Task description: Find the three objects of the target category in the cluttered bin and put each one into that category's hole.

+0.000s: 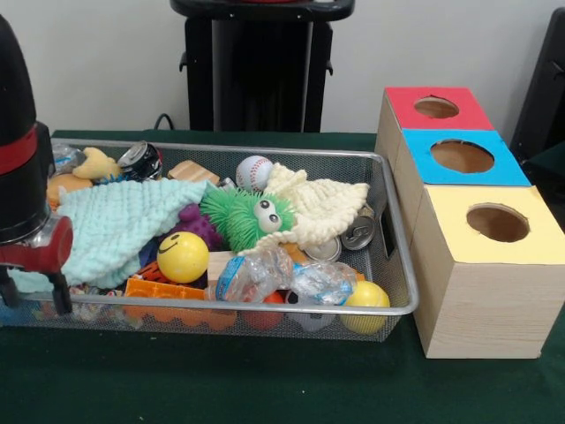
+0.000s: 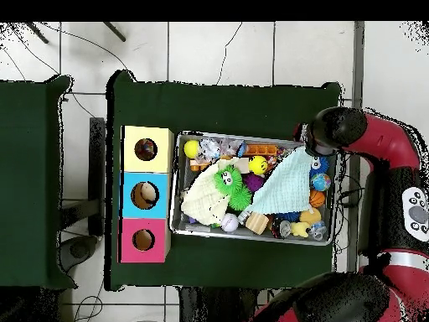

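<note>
The wire-mesh bin [image 1: 265,311] lies across the table's middle, full of clutter; it also shows in the overhead view [image 2: 251,237]. The round hole [image 1: 497,223] is in the yellow top of the largest wood-grain box, just right of the bin; in the overhead view the hole [image 2: 146,149] is left of the bin. My gripper [image 1: 33,296] hangs over the bin's left end, low at the rim beside a mint knitted cloth [image 1: 115,225]. Its fingers stand apart with nothing between them. In the overhead view the arm [image 2: 328,134] covers the gripper.
In the bin: a yellow smiley ball [image 1: 183,256], a plain yellow ball [image 1: 366,296], a baseball [image 1: 254,172], a green fuzzy toy [image 1: 243,216], a cream cloth [image 1: 318,208], a crushed bottle [image 1: 265,276], cans [image 1: 357,234]. Blue-topped [image 1: 462,156] and red-topped [image 1: 436,107] boxes stand behind the yellow one.
</note>
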`<act>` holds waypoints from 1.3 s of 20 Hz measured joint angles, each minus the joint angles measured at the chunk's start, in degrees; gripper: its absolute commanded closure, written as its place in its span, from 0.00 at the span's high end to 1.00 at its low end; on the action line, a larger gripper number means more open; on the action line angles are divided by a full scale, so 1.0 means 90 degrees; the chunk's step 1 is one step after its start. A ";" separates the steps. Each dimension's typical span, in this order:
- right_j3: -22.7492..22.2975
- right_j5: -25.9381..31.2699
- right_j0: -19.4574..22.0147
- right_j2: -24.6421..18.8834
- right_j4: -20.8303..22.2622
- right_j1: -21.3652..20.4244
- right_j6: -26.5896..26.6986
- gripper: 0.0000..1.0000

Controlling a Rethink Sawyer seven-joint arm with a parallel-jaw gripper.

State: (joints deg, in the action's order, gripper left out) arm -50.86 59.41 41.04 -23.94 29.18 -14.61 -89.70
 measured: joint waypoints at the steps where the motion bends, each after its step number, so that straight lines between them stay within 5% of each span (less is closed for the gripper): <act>1: 0.0026 0.0000 0.0010 0.0000 0.0001 0.0028 0.0000 1.00; 13: 0.0058 0.0033 0.0039 -0.0006 -0.0005 0.0028 0.0000 1.00; 26: -0.0056 0.0740 0.0038 -0.0005 -0.0244 -0.0598 0.0000 1.00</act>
State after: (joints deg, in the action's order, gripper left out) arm -51.36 66.06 41.38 -23.98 26.98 -20.00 -89.70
